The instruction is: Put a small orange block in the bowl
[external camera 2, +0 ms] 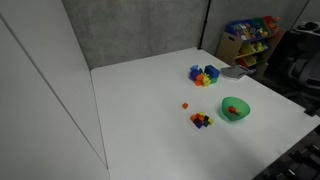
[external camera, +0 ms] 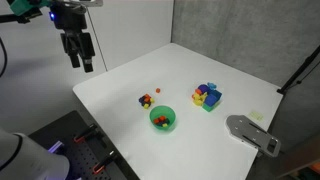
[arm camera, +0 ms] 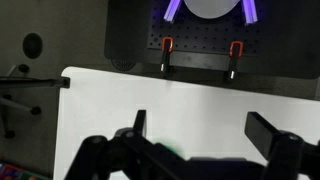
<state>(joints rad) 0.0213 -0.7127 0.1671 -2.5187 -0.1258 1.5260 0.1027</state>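
Note:
A tiny orange block lies alone on the white table in both exterior views [external camera: 156,91] [external camera 2: 185,105], apart from the bowl. The small green bowl [external camera: 162,120] [external camera 2: 236,108] stands near the table's middle, with a small reddish thing inside it. Between block and bowl is a cluster of tiny red, orange and dark blocks [external camera: 146,100] [external camera 2: 201,120]. My gripper [external camera: 80,65] hangs high above the side of the table nearest my base, well away from all of these, open and empty. In the wrist view the gripper [arm camera: 203,130] has both fingers spread over bare table.
A pile of larger yellow, blue and purple blocks [external camera: 207,96] [external camera 2: 204,75] sits past the bowl. A grey flat object [external camera: 250,132] [external camera 2: 232,72] lies at a table corner. A shelf with coloured bins [external camera 2: 250,35] stands beyond. The robot's black base with red clamps [arm camera: 198,45] borders the table.

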